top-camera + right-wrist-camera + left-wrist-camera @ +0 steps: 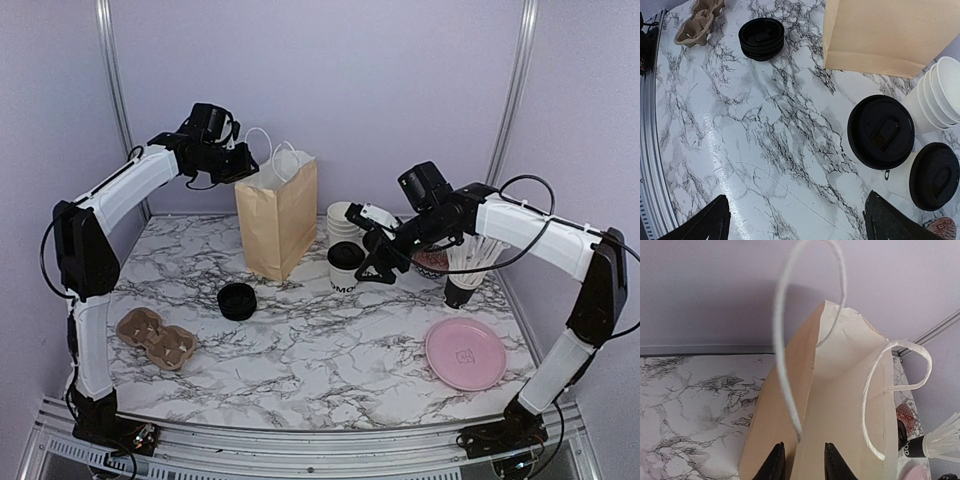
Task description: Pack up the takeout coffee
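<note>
A takeout coffee point(346, 266), a white cup with black lid and dark lettering, stands right of the brown paper bag point(278, 215). The right wrist view shows it from above point(881, 131), with a second lidded cup point(934, 176) beside it. My right gripper point(370, 245) hovers just right of the coffee, open wide point(795, 226), with only bare table between its fingers. My left gripper point(245, 163) is up at the bag's top left corner. Its fingertips point(774, 464) stand narrowly apart astride the bag's rim point(805, 405), below a white handle loop point(785, 340), touching neither.
A stack of lidless white cups point(343, 218) stands behind the coffee. A stack of black lids point(237, 300) and a cardboard cup carrier point(155, 337) lie front left. A pink plate point(465, 353) sits front right, with a holder of white wrapped sticks point(468, 262) behind it.
</note>
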Motion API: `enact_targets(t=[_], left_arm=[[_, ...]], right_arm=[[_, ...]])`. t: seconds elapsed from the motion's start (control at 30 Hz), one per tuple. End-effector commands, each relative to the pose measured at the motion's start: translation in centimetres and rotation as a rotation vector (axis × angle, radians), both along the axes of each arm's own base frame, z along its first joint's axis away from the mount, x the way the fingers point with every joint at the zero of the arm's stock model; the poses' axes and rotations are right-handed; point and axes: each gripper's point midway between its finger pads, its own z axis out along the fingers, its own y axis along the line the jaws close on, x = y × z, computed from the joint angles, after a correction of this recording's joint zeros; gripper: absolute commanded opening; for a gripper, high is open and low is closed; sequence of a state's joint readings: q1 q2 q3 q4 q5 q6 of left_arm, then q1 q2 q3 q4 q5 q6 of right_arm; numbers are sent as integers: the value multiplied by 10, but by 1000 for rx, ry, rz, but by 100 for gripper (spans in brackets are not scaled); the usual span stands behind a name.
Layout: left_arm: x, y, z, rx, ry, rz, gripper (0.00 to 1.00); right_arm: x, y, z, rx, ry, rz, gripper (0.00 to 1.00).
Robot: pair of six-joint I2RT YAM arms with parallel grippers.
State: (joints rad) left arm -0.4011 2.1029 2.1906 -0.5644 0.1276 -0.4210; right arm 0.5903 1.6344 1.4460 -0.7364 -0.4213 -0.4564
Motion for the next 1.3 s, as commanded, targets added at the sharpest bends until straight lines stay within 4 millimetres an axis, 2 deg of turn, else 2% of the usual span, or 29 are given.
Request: enact_targets(t=[0.0,0.17,0.3,0.47,0.57,0.67,0.7,0.73,0.83,1.07,1.13,1.27], left_arm=[[-16,15,19,13,-6,40,21],[-20,13,25,10,-11,30,8],[-23,13,37,4,-36,35,0],[-30,6,62,-14,-85,27,0],[-29,16,65,12,-98,72,0],[-31,25,59,47,-92,102,36],[-30,27,56,57,-87,111,43],[-29,26,54,61,-83,110,46],[-21,17,39,63,-57,79,48],[-2,-3,9,89,-17,6,44],[2,-2,4,96,-12,13,40],[5,3,8,117,-30,40,30]], right_arm=[[6,6,17,38,-19,12,90],[5,7,17,40,-10,16,89],[4,5,19,41,-17,12,89],[4,4,19,37,-22,9,89],[4,4,21,41,-24,9,89],[6,6,33,58,-42,9,89],[7,7,37,66,-49,10,89],[7,8,41,72,-52,12,89],[9,11,44,75,-45,16,88],[6,8,36,62,-27,9,87],[6,6,36,60,-39,1,87],[6,5,34,56,-38,-2,87]])
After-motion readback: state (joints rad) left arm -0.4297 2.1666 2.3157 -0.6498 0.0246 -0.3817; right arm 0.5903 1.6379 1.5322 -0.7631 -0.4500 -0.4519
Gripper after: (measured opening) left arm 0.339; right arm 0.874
